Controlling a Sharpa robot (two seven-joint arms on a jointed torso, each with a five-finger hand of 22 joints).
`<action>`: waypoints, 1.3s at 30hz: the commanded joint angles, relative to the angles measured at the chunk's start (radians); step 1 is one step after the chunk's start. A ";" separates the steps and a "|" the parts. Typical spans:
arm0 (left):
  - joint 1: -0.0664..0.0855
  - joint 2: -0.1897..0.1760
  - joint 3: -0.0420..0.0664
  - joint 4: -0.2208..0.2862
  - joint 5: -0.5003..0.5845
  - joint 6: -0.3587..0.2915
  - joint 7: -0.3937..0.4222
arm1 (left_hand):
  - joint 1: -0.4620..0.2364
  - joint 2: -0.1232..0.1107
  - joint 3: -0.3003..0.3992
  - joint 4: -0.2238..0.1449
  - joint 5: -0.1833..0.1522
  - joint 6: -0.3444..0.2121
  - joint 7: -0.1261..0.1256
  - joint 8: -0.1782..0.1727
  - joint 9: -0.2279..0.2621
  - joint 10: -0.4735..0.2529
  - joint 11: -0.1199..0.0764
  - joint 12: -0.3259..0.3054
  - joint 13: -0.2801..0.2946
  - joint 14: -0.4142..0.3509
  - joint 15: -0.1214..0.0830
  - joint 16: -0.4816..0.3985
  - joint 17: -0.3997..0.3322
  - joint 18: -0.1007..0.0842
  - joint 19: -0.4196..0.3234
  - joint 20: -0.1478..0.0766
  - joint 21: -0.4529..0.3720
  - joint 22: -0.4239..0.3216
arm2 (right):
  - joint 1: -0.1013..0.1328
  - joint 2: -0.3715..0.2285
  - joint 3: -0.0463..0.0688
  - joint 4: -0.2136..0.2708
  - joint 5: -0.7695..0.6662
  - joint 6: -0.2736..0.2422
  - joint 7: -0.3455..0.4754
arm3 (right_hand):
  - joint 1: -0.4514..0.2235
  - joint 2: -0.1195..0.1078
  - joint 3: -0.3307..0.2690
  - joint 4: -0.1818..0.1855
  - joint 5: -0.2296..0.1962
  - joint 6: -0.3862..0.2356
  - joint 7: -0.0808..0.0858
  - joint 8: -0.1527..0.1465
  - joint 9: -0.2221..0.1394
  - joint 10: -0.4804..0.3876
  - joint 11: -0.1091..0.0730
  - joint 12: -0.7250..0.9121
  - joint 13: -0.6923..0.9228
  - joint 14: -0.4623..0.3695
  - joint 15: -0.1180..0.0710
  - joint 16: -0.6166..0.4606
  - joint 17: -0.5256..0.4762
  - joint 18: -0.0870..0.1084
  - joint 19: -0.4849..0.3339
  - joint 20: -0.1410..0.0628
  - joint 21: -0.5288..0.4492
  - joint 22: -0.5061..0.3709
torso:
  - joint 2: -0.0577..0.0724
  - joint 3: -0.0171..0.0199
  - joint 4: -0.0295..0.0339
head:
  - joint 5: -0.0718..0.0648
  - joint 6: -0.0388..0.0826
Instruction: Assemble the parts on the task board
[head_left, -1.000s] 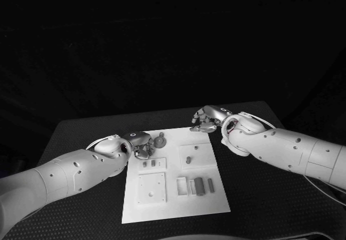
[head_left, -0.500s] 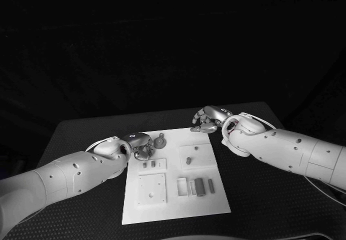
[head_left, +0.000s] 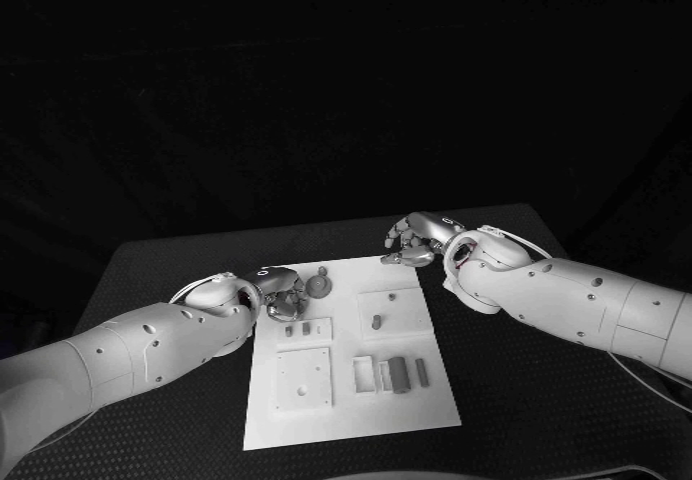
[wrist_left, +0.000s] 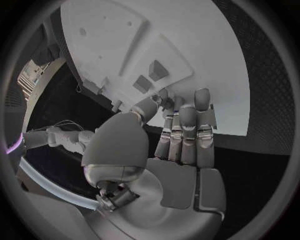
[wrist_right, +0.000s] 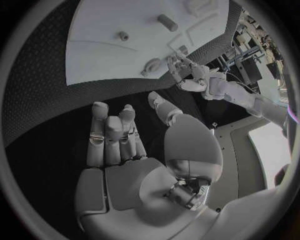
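Observation:
The white task board (head_left: 346, 410) (wrist_right: 100, 55) (wrist_left: 206, 65) lies mid-table. A round grey part (head_left: 319, 284) (wrist_right: 152, 65) sits at its far left corner. My left hand (head_left: 284, 293) (wrist_left: 178, 130) (wrist_right: 187, 75) is low beside it, thumb drawn towards the straight fingertips, which reach the part; a grip on it is not clear. My right hand (head_left: 410, 243) (wrist_right: 119, 135) hovers over the table at the far right corner, fingers loosely bent, palm empty. Two small grey parts (head_left: 299, 326) (wrist_left: 150, 75) stand on a raised tile. A short peg (head_left: 376, 321) (wrist_right: 167, 22) lies on another.
Nearer me the board carries a square plate with holes (head_left: 303, 377) and grey bars (head_left: 392, 373) beside a white frame (head_left: 364, 373). Black table (head_left: 173, 270) runs round the board on all sides.
My left hand has crept slightly away from the round part at the far left corner. The right hand and the other parts have stayed put.

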 joint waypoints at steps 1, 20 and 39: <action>-0.010 0.002 -0.007 -0.002 0.009 0.069 -0.017 | -0.006 -0.007 -0.008 0.000 -0.003 -0.010 0.003 -0.005 -0.001 -0.014 0.006 -0.005 -0.004 0.000 0.009 -0.004 -0.001 0.057 -0.002 0.009 -0.006 0.020 | 0.000 0.000 0.001 0.000 -0.002 0.009 0.008 | 0.001 -0.005 -0.002 0.005 -0.003 -0.001 0.008 -0.007 0.002 -0.002 0.001 0.003 -0.001 -0.003 -0.001 -0.001 -0.002 0.012 0.002 -0.004 -0.003 0.015 | 0.000 -0.0008 0.0004 | -0.001 -0.001; -0.010 -0.006 -0.007 -0.006 0.006 0.016 -0.015 | 0.007 -0.023 -0.019 -0.001 0.000 -0.053 0.004 -0.019 -0.006 -0.036 0.013 -0.002 -0.006 -0.004 0.016 -0.001 -0.001 0.067 0.000 0.019 -0.012 0.021 | 0.000 0.001 0.001 -0.003 -0.001 0.001 0.006 | 0.001 -0.006 -0.002 0.006 -0.003 -0.002 0.009 -0.007 0.002 -0.002 0.001 0.003 -0.002 -0.003 0.000 -0.002 -0.002 0.012 0.002 -0.004 -0.004 0.015 | 0.001 -0.0013 0.0007 | -0.001 -0.003; -0.010 -0.025 -0.006 -0.010 -0.012 0.005 -0.032 | -0.001 -0.051 -0.055 0.001 -0.006 -0.187 -0.031 -0.064 -0.025 -0.121 0.035 -0.006 -0.016 -0.002 0.037 0.006 -0.002 0.088 0.010 0.037 -0.016 0.021 | 0.000 -0.002 0.001 -0.005 -0.001 -0.003 0.007 | 0.003 -0.010 -0.001 0.006 -0.003 -0.014 0.013 -0.015 0.000 -0.008 0.005 0.000 -0.005 -0.008 0.003 -0.005 -0.003 0.012 -0.003 -0.003 -0.007 0.014 | 0.000 -0.0008 0.0014 | -0.004 -0.002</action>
